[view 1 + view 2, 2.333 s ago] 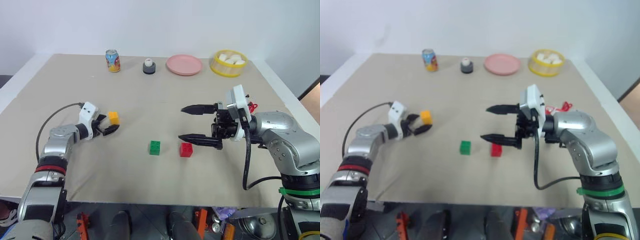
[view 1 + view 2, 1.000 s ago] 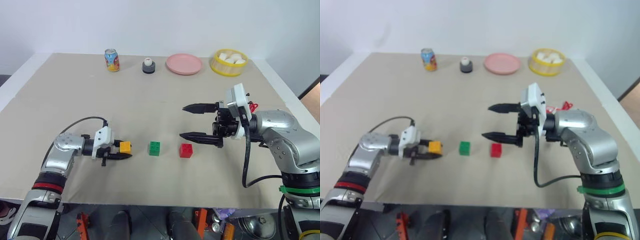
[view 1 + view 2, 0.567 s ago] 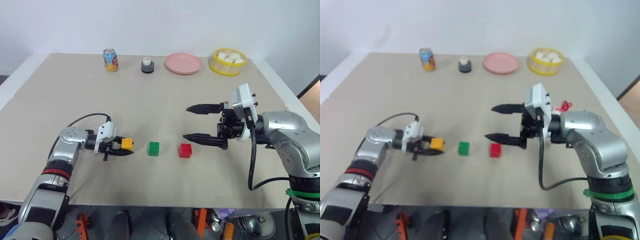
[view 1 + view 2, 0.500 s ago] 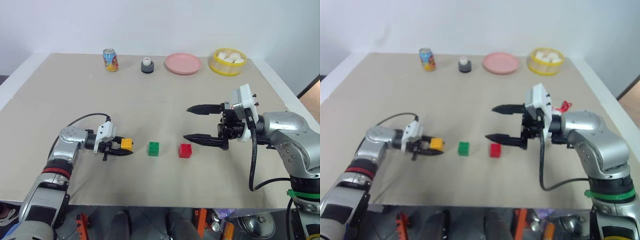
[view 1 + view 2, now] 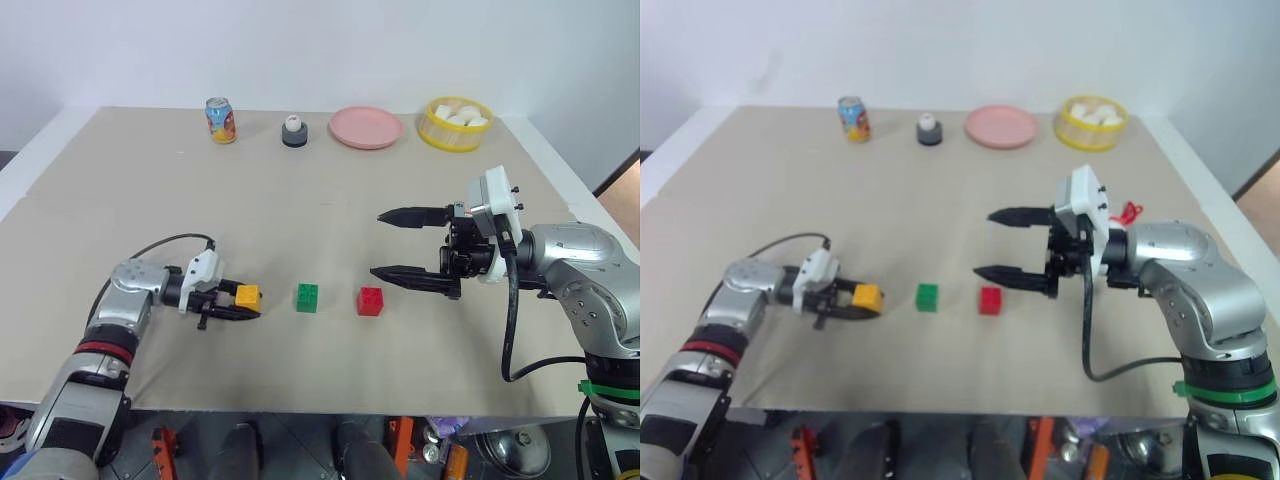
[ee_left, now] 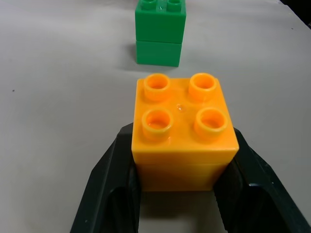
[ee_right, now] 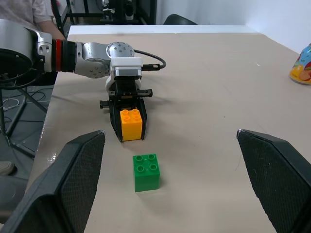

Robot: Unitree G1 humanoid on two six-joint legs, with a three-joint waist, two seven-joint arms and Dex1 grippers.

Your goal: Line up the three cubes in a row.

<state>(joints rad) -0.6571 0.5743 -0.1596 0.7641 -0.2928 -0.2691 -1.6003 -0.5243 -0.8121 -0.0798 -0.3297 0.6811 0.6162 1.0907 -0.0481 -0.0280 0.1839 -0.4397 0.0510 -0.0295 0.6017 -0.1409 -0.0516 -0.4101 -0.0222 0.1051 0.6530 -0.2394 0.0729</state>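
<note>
Yellow-orange cube [image 5: 247,296], sitting low at the desk [image 5: 300,200] just left of the green cube [image 5: 307,297] and red cube [image 5: 371,301], being gripped between the left gripper's [image 5: 238,302] closed fingers, while the right gripper [image 5: 408,246] is hovering right of the red cube, fingers spread wide, empty.

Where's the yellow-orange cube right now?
In the left eye view the yellow-orange cube sits near the table's front edge, clamped in the left gripper, just left of the green cube and in line with it.
</note>
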